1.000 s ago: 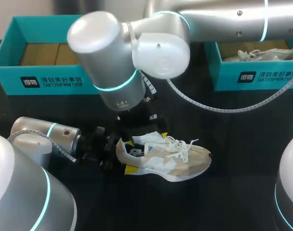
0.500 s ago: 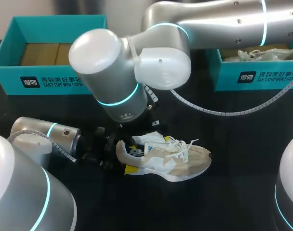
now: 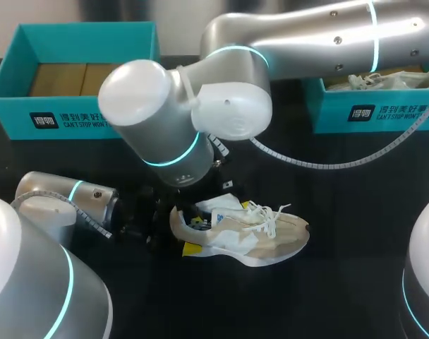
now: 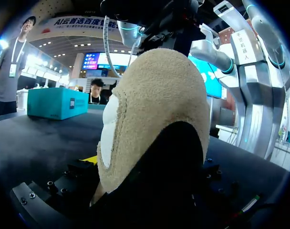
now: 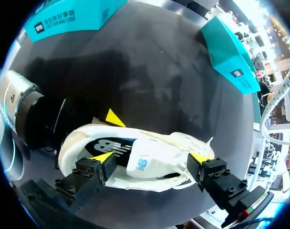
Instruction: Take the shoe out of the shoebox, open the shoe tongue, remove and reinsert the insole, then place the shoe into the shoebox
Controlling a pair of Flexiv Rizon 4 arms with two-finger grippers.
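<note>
Lying on its side on the bench [image 3: 355, 282], well short of both teal shoeboxes [image 3: 73, 116], the shoe [image 3: 257, 236] has its heel pinched in the left tool [image 3: 192, 229]; the right tool [image 5: 150, 158] hangs spread wide over its opening. Closing there might snag laces [image 3: 271, 215] rather than tongue [image 5: 141, 164], or wrench the heel free. Logos mark tongue and insole [image 5: 114, 145]; white print fronts the shoeboxes.

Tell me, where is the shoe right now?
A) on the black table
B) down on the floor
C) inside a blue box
A, because the shoe rests on the black table, out in the open between the robot's arms.
</note>
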